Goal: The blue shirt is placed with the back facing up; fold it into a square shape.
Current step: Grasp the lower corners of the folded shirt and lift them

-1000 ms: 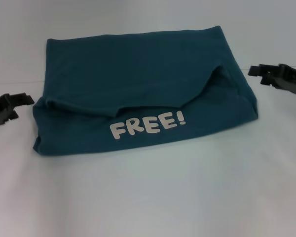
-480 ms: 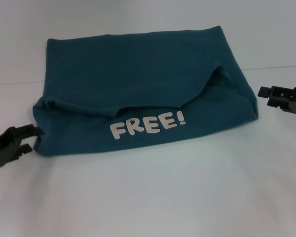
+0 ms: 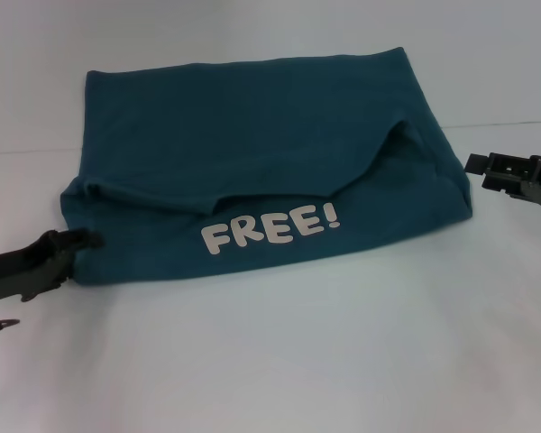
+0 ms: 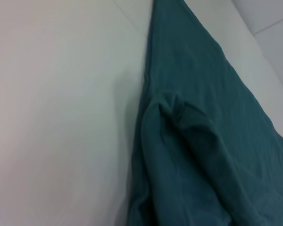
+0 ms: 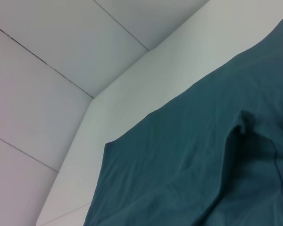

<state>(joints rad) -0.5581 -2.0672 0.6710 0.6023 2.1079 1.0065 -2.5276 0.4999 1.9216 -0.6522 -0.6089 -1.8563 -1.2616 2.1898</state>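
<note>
The blue shirt [image 3: 252, 153] lies folded in a rough rectangle on the white table, with a near flap turned up showing "FREE!" [image 3: 270, 227] in white. My left gripper [image 3: 75, 255] is open at the shirt's near left corner, its upper finger [image 3: 83, 240] lying over the cloth edge. Open as well, my right gripper [image 3: 479, 174] hovers just beside the shirt's right edge without touching it. In the left wrist view the shirt [image 4: 203, 155] shows a bunched fold along its edge. In the right wrist view the shirt [image 5: 188, 160] shows a raised flap.
The white table [image 3: 279, 361] spreads around the shirt on all sides. A seam line [image 3: 505, 123] crosses the table behind the right gripper. The table's far edge and pale wall panels [image 5: 61, 56] appear in the right wrist view.
The left gripper has moved nearer and inward, from just left of the shirt to its near left corner. The right gripper has moved nearer beside the right edge. The shirt has not moved.
</note>
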